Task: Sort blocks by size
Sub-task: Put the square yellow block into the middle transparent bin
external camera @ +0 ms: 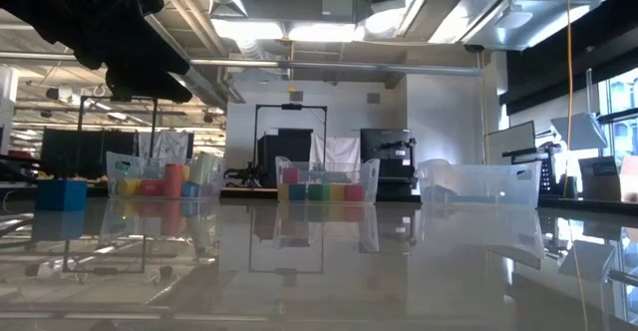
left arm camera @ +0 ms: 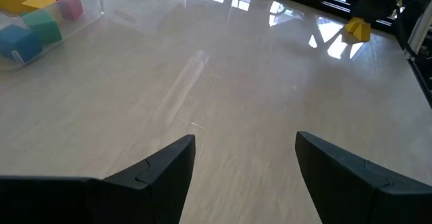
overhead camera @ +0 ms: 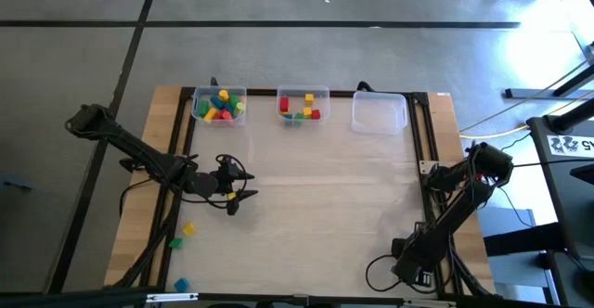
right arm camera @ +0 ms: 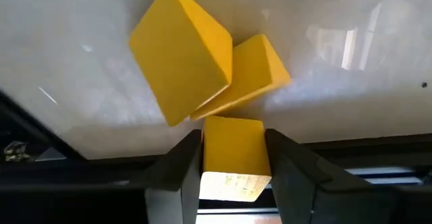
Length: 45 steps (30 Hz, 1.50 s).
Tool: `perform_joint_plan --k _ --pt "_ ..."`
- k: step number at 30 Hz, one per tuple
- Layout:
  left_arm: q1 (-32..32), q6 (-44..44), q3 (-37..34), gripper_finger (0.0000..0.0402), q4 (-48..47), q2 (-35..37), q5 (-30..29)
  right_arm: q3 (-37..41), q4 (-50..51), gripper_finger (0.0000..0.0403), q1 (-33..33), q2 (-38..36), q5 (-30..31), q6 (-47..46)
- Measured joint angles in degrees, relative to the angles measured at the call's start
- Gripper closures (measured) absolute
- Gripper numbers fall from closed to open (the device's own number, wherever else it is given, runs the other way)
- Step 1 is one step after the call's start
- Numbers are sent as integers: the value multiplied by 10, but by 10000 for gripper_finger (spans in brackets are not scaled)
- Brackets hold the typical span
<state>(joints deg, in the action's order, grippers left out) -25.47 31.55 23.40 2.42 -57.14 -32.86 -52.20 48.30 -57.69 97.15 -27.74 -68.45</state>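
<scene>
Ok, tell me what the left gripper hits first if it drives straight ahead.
Probably nothing soon: the left gripper, fingers open, faces only bare table. The far yellow block lies off its line, though depth is unclear.

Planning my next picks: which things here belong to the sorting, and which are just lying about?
Job: yellow block in right gripper; two more yellow blocks beside it; loose blocks; binned blocks; bins; open left gripper.
Lying about: cable; room equipment.
</scene>
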Motion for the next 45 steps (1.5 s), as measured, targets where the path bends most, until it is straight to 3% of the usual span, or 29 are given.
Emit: perform_joint_plan --k 5,13,18,25,33,45 --pt "0 0 0 149 0 0 0 -14 32 262 17 -19 5 4" --pt "0 0 0 149 0 0 0 -62 122 257 83 -63 88 62" --pt "0 0 0 149 0 0 0 -88 132 259 133 -90 171 110" --pt "0 0 0 149 0 0 0 -118 129 258 207 -102 340 217" --pt "0 2 0 149 0 0 0 -118 63 259 316 -102 480 408" --pt "0 0 0 149 0 0 0 -118 -129 258 494 -102 508 687"
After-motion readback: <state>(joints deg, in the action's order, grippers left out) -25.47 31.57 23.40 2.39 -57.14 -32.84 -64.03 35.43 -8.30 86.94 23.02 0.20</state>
